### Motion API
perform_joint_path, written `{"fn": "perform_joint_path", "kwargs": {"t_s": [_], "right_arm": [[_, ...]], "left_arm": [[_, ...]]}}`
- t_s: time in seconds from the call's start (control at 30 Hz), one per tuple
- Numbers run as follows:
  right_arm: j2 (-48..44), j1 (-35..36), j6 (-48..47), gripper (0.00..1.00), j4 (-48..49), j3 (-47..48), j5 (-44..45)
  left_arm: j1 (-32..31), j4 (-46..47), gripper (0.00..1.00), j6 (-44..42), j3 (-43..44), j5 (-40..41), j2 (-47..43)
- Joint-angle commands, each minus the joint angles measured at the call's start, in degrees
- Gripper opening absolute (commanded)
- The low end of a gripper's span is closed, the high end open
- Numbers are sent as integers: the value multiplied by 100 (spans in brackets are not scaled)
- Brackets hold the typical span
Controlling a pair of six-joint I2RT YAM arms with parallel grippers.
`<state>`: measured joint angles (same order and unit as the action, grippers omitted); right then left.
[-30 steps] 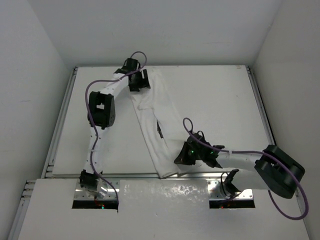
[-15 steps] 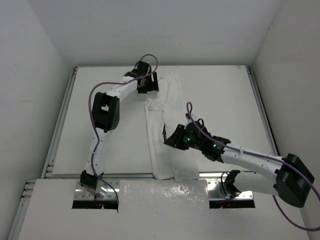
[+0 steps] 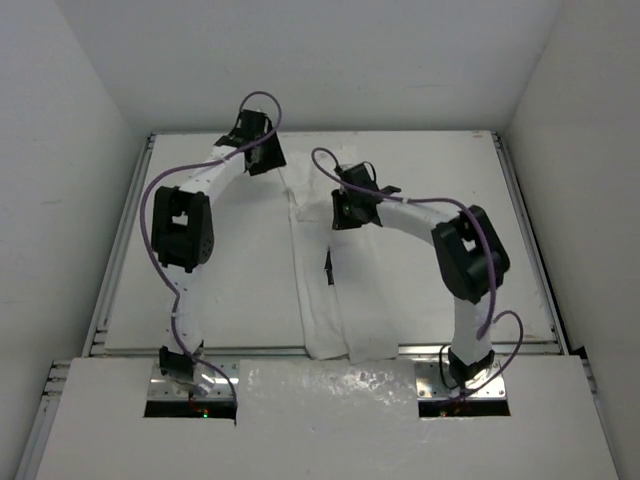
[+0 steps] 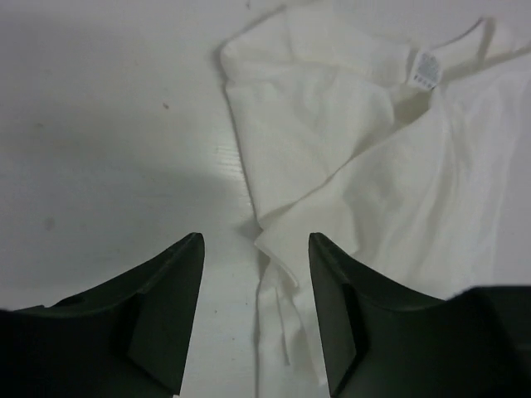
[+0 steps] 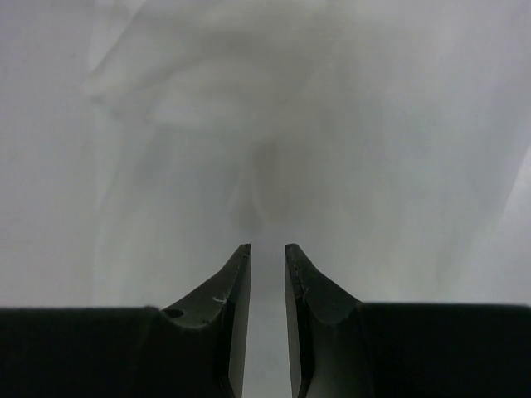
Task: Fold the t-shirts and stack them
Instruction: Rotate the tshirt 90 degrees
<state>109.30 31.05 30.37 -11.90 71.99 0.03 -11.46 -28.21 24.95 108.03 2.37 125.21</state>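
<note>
The white t-shirt (image 3: pixel 325 300) lies folded into a long strip running from the far middle of the table to its front edge, with a small black mark (image 3: pixel 328 268) on it. My left gripper (image 3: pixel 262 155) hovers open at the strip's far left corner. In the left wrist view the left gripper (image 4: pixel 255 240) straddles a folded cloth edge (image 4: pixel 278 249), and the collar label (image 4: pixel 425 68) shows beyond. My right gripper (image 3: pixel 345 210) is over the strip's upper part. In the right wrist view the right gripper (image 5: pixel 267 249) has its jaws a narrow gap apart above rumpled cloth (image 5: pixel 274 124), pinching nothing.
The white tabletop (image 3: pixel 411 271) has metal rails along its left side (image 3: pixel 118 250), right side and front edge. White walls enclose it on three sides. The shirt's hem reaches the front rail (image 3: pixel 345 352).
My right arm swung from the shirt's near end up to its far part, and its jaws parted. The strip straightened from a slant. The left gripper shifted right, then back left, narrowing a little.
</note>
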Motion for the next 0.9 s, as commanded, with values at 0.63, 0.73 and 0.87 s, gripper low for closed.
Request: {"fn": "perform_joint_path", "kwargs": {"t_s": [0.63,0.73,0.87], "right_arm": [[2061,-1725,196,20,-1510,1557,-1910],[1692,-1716,600,21,-833,757,-2121],[1647,-1734,751,21,-601,787,-2009]], "left_arm": [[-207,-318,70,-298,3101,-1283,3088],[-225,157,75,-61,3277,-1634,3194],[-260,535,78,229,3041,-1750,2967]]}}
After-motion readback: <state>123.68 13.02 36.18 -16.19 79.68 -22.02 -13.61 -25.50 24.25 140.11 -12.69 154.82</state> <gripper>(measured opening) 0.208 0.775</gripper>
